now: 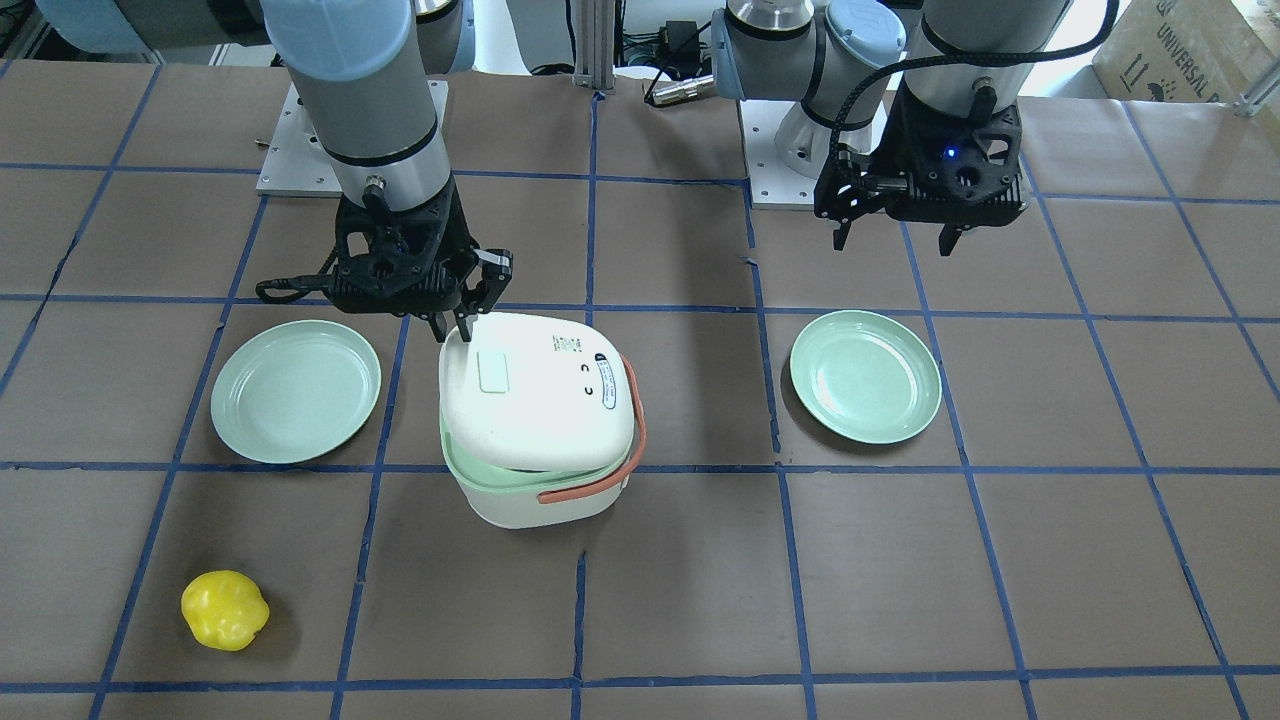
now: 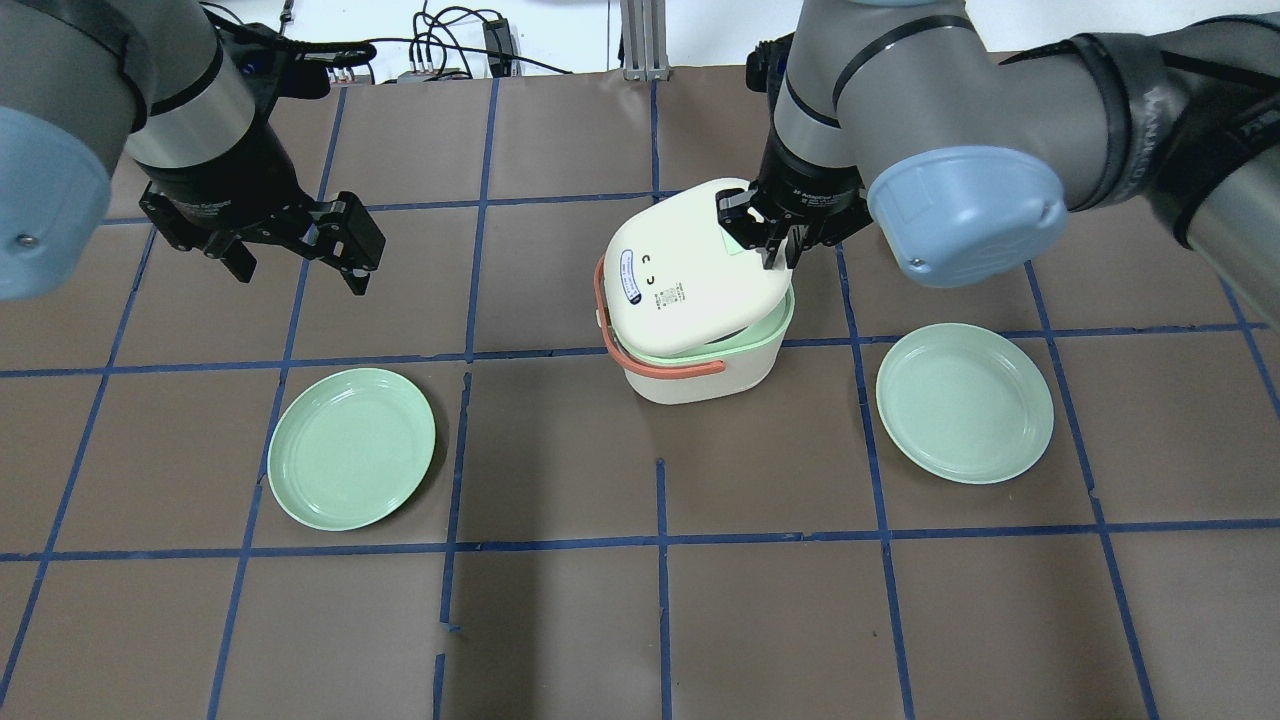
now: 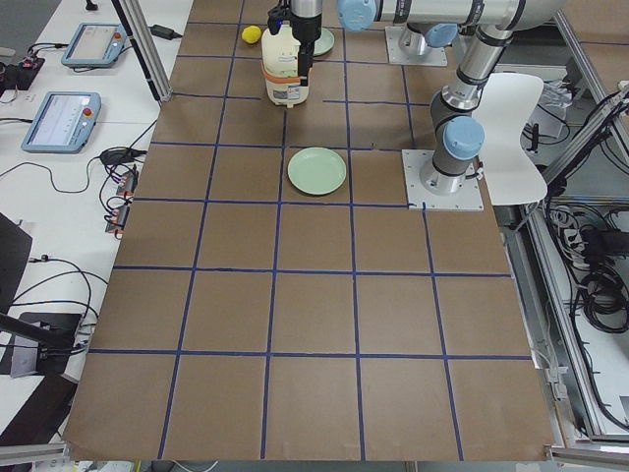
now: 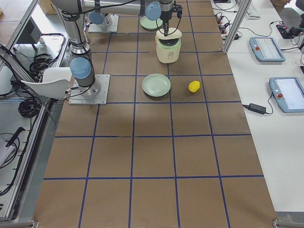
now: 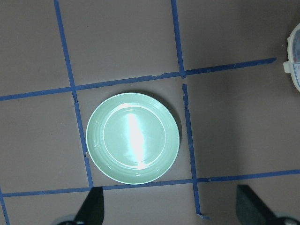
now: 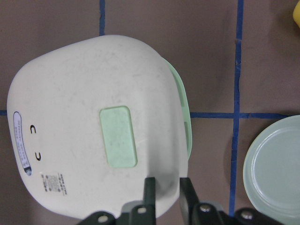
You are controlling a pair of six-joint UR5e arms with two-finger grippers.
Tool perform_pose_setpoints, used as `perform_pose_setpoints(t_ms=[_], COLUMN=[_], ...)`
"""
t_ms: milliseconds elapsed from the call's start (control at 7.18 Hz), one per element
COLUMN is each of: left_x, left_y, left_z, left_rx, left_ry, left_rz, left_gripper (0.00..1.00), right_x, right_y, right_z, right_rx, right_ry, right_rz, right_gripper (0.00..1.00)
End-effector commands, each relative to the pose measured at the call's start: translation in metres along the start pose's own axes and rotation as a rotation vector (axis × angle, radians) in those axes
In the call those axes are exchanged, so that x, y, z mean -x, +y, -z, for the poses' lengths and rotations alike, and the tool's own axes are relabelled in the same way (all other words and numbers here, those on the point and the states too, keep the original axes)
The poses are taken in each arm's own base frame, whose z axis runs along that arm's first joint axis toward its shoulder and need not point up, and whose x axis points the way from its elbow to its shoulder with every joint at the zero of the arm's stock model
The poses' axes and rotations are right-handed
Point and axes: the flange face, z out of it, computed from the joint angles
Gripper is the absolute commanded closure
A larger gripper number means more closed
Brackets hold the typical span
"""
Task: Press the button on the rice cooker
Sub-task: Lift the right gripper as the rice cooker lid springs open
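Note:
The white rice cooker (image 1: 545, 420) with a green rim and an orange handle stands mid-table; its lid sits tilted, raised off the rim on one side. The pale green button (image 1: 494, 371) lies on the lid and shows in the right wrist view (image 6: 118, 136). My right gripper (image 1: 455, 325) is shut, its fingertips (image 6: 150, 187) touching or just above the lid's edge on the robot's side, just beside the button and not on it. My left gripper (image 1: 895, 235) hangs open and empty, well off to the side.
Two green plates (image 1: 296, 390) (image 1: 866, 376) flank the cooker; one lies under the left gripper (image 5: 133, 138). A yellow fruit-like object (image 1: 225, 610) sits on the operators' side of the table. Blue tape lines grid the brown table.

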Motion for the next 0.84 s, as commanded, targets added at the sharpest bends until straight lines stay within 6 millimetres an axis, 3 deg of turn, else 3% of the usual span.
perform_pose_setpoints(t_ms=[0, 139, 418, 696], left_x=[0.000, 0.000, 0.000, 0.000], left_y=[0.000, 0.000, 0.000, 0.000], left_z=[0.000, 0.000, 0.000, 0.000], left_rx=[0.001, 0.001, 0.001, 0.001], left_ry=[0.000, 0.000, 0.000, 0.000], left_rz=[0.000, 0.000, 0.000, 0.000], left_gripper=[0.00, 0.00, 0.00, 0.00], right_x=[-0.005, -0.014, -0.061, -0.088], right_y=[-0.016, -0.025, -0.039, -0.037], right_z=[0.036, 0.050, 0.059, 0.067], right_rx=[-0.052, -0.088, -0.100, -0.076], right_ry=[-0.002, 0.025, 0.028, 0.042], right_rz=[-0.013, -0.026, -0.104, -0.153], right_gripper=[0.00, 0.00, 0.00, 0.00])
